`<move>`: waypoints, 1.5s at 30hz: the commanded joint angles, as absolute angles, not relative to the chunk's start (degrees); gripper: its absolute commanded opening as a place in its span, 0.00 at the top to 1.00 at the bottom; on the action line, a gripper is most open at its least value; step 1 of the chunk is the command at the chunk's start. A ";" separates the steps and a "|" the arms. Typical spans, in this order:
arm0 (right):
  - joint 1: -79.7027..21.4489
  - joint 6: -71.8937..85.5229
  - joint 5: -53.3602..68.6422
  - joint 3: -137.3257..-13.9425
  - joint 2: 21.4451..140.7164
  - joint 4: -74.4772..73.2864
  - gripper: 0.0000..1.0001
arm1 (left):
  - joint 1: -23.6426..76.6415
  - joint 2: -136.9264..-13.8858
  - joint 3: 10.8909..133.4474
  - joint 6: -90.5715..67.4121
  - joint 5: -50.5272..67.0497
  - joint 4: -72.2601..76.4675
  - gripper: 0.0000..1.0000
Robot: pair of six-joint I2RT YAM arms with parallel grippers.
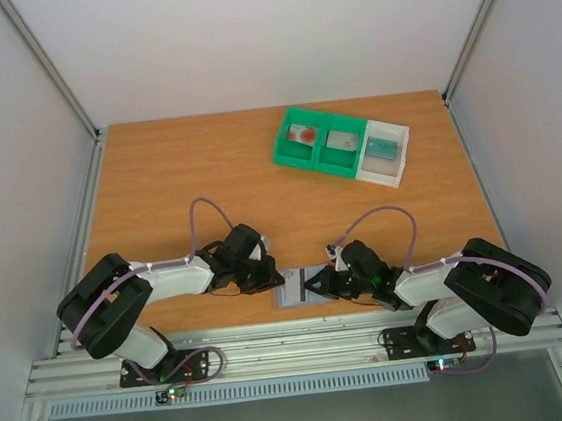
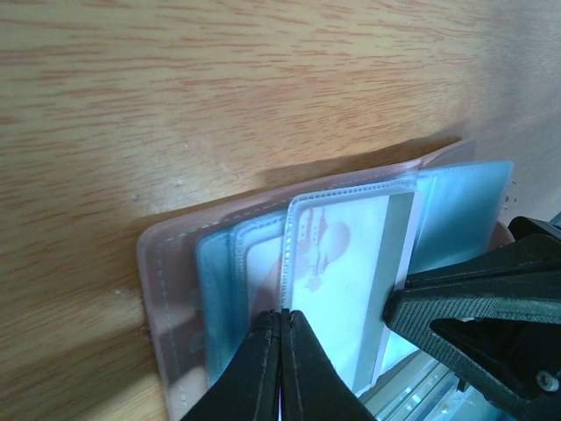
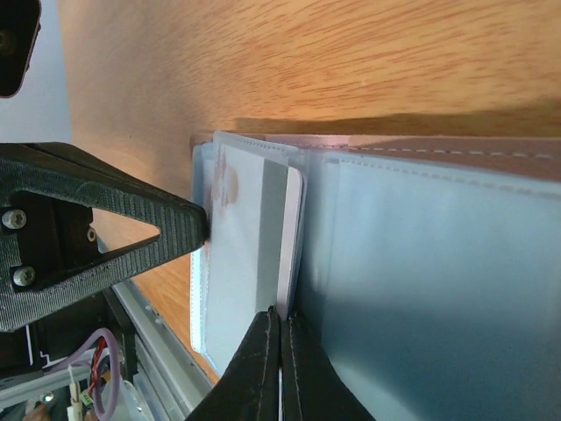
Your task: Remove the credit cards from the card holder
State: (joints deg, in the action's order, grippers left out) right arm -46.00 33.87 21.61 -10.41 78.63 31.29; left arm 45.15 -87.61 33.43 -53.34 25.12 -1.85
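Note:
The light blue-grey card holder (image 1: 300, 290) lies open at the table's near edge between both grippers. In the left wrist view its clear sleeves (image 2: 219, 281) fan out, and one holds a whitish credit card (image 2: 346, 263) with a reddish blotch. My left gripper (image 2: 282, 314) is shut on that sleeve's left edge. In the right wrist view my right gripper (image 3: 280, 313) is shut on the card's white edge (image 3: 289, 237), which sticks out of the sleeve beside the blue panel (image 3: 429, 281). From above, the left gripper (image 1: 274, 278) and the right gripper (image 1: 319, 285) face each other across the holder.
A green and white compartment tray (image 1: 283, 150) stands at the back right with a red-blotched card (image 1: 303, 135), a greyish card (image 1: 342, 141) and a teal card (image 1: 383, 146) in it. The aluminium rail (image 1: 295, 345) runs just in front of the holder's near side.

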 commanded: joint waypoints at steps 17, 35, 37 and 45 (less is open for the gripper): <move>-42.88 35.15 23.10 -7.72 77.95 31.63 0.99 | 45.37 -89.72 32.09 -51.12 19.89 -9.44 0.96; -42.69 27.49 17.46 -15.96 64.29 0.82 0.98 | 45.43 -91.42 32.82 -49.31 18.38 -10.95 0.95; -42.69 27.32 17.74 -16.35 65.26 0.78 0.91 | 45.44 -91.53 32.93 -49.26 18.45 -10.88 0.95; -42.68 26.76 15.58 -16.60 64.29 -1.98 0.99 | 45.42 -91.18 33.12 -49.04 18.37 -11.38 0.95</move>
State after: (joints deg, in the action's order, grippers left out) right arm -43.00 28.18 18.17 -15.55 65.60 1.56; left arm 45.52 -88.92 34.39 -50.46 23.31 -3.62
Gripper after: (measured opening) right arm 0.021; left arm 0.049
